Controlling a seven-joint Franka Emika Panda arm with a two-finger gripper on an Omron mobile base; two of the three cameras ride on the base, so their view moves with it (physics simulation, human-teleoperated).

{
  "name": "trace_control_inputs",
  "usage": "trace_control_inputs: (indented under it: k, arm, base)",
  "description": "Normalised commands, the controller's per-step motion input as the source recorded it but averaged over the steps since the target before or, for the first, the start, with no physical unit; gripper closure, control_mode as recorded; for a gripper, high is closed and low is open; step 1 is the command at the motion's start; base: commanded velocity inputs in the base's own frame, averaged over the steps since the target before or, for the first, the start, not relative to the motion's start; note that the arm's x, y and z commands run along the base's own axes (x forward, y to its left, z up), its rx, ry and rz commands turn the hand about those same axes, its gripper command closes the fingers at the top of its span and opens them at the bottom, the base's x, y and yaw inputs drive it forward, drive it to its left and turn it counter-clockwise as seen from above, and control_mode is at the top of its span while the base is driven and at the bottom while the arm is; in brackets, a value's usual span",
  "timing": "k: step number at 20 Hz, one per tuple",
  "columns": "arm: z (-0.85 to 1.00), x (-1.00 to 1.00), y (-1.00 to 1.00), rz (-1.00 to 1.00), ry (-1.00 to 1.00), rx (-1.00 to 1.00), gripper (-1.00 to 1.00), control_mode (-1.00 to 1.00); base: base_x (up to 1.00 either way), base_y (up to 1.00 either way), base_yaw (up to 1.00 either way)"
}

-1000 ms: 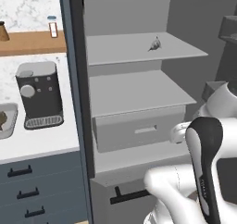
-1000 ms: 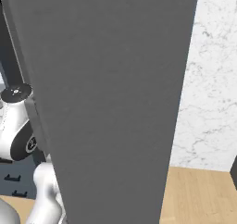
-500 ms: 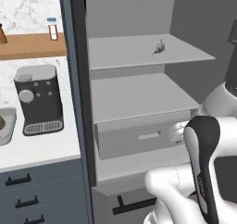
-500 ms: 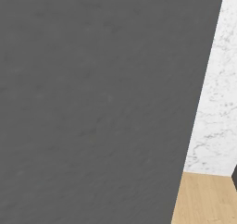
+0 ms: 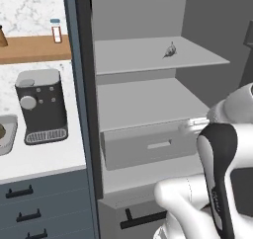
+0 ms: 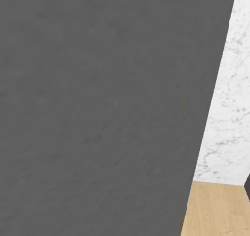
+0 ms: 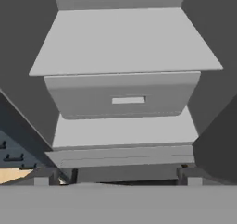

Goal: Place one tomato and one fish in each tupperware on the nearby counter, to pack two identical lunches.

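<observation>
The jaws stood wide apart with nothing between them; in the hand view the two dark fingertips (image 7: 40,180) rose at the bottom corners, one at each side, and the gripper (image 7: 118,180) faced into the open grey cabinet. Straight ahead of it was the grey pull-out drawer (image 7: 122,94), its front bearing a small pale slot, seated under a flat grey shelf (image 7: 125,40). Below the drawer lay another grey ledge (image 7: 122,131).

From the left base view, the white arm (image 5: 217,183) rose from the lower right with its hand partly in view past its own dark-jointed link, just beside the drawer's right end. The drawer (image 5: 148,146) sat under the middle shelf of the cabinet. On the upper shelf (image 5: 158,55), a small grey fish (image 5: 171,50) rested toward the right, well apart from the arm.

To the left of the cabinet's dark frame, the white counter (image 5: 49,159) carried a black coffee machine (image 5: 40,107). At the far left edge of the counter, one light-grey tupperware (image 5: 6,134) was partly cut off by the picture's border, something dark showing inside it that I could not make out. Dark blue-grey drawers with black bar handles (image 5: 19,192) ran beneath the counter. Above it, a brown wooden shelf (image 5: 34,49) held a small white bottle (image 5: 56,30).

In the right base view, a broad dark grey panel (image 6: 107,113) stood close, with marbled white wall (image 6: 227,108) and wooden floor (image 6: 215,210) to its right.
</observation>
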Motion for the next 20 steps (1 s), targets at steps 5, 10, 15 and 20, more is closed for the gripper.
trace_control_inputs:
  k: [5,10,15,20]
  arm:
    - [0.58,0.31,0.00,-0.17,-0.21,0.03,-1.00,-1.00]
    - [0.81,0.22,-0.03,-0.18,-0.13,0.17,-1.00,-1.00]
    - [0.86,0.06,-0.08,-0.15,-0.07,0.24,-1.00,-1.00]
    - [0.40,0.13,-0.18,-0.13,-0.03,0.23,-1.00,-1.00]
  base:
    - [0.00,0.00,0.00]
    - [0.00,0.00,0.00]
    - [0.00,0.00,0.00]
    - [0.00,0.00,0.00]
